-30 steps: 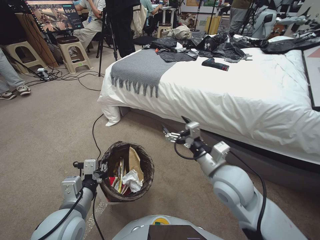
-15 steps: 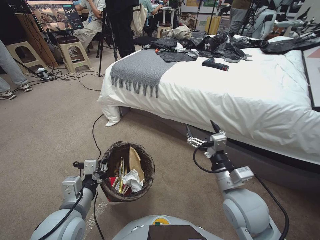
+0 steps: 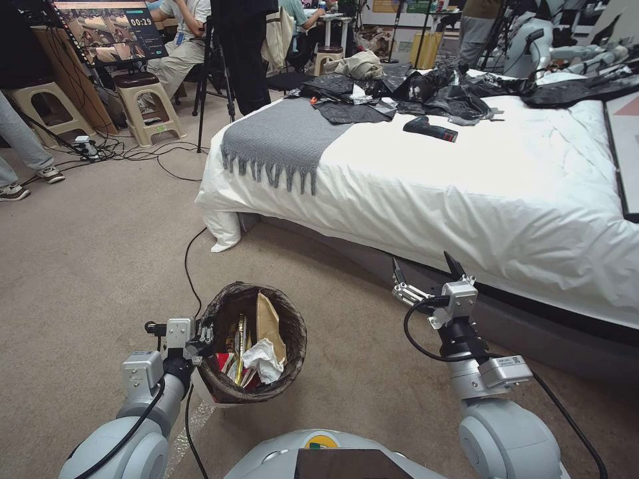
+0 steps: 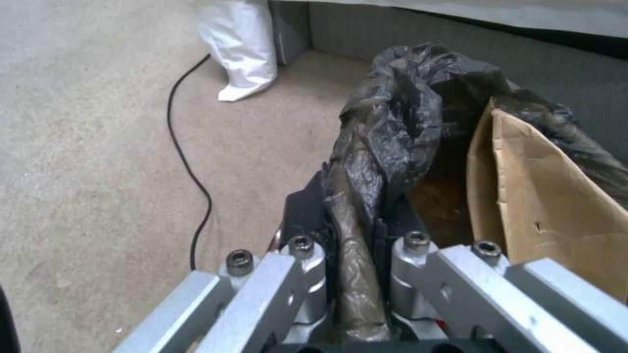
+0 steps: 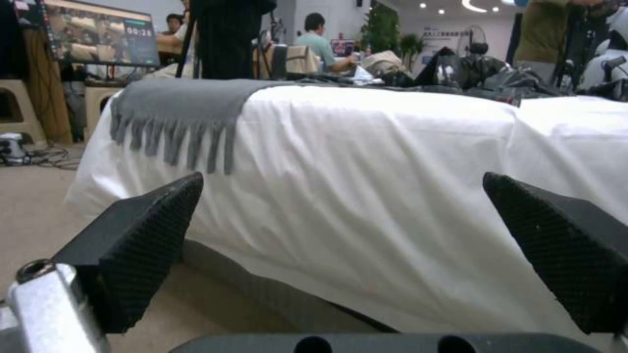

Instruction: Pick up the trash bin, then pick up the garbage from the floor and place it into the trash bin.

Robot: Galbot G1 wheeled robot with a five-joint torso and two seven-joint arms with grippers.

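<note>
Beige carpet floor [image 3: 93, 253]: black cable [image 3: 188, 266] trails across it toward the bed [image 3: 466, 199]. Bed's white cover carries a grey fringed throw [image 3: 283, 143] over the near corner, crumpled black plastic bags [image 3: 446, 93] at the far side, and a dark power drill [image 3: 430, 128] just in front of them.

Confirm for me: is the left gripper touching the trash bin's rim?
Touching. The left wrist view shows the left gripper shut on the liner-covered rim of the trash bin, the rim pinched between its fingers.
</note>
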